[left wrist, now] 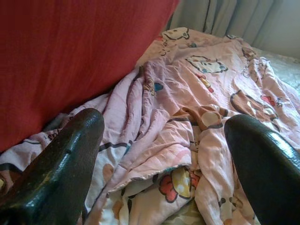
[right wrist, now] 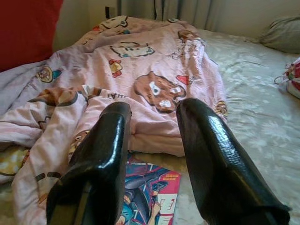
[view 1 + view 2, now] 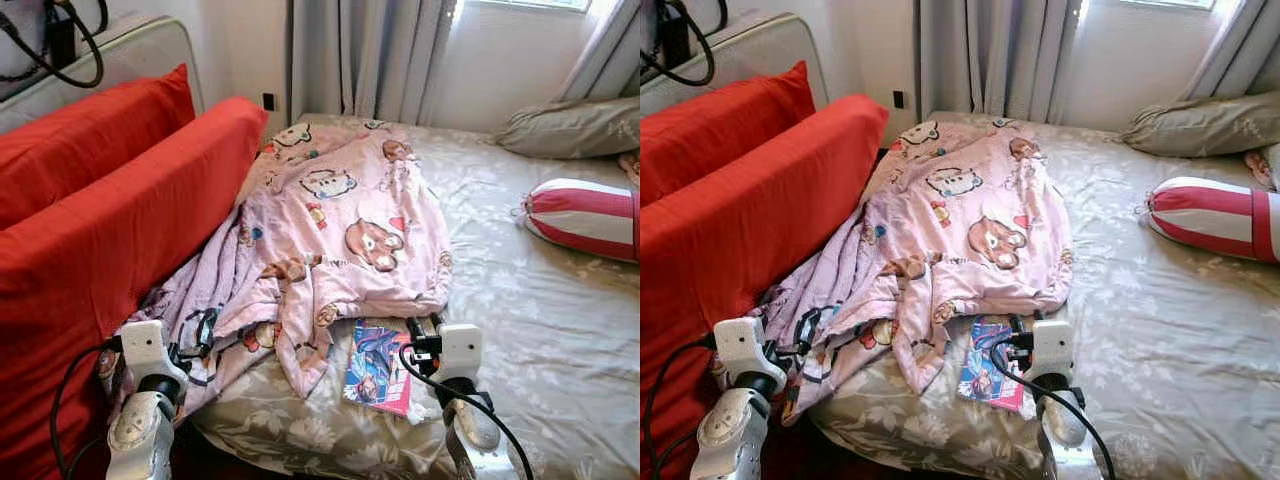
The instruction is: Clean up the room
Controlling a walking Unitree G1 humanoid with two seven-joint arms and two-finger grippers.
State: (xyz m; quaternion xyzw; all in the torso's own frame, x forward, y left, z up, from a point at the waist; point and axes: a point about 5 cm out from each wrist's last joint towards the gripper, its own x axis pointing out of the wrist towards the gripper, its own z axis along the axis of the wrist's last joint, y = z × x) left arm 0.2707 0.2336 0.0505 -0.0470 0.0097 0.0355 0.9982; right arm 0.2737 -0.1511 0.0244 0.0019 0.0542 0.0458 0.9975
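Hovering spread at the near edge of the bed (image 3: 560, 330): left gripper (image 1: 164, 154) over the pink blanket (image 3: 340, 220), right gripper (image 2: 152, 140) seemingly above the book (image 3: 378, 366).

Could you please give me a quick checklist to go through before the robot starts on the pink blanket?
1. Left pincer open over the pink blanket: ok.
2. Right pincer open, near the blanket's edge: ok.
3. Book partly under the blanket's edge, could be dragged along: not ok.
4. Blanket bunched against the red cushion, may snag: cannot tell.
5. Striped bolster lies apart from the blanket: ok.
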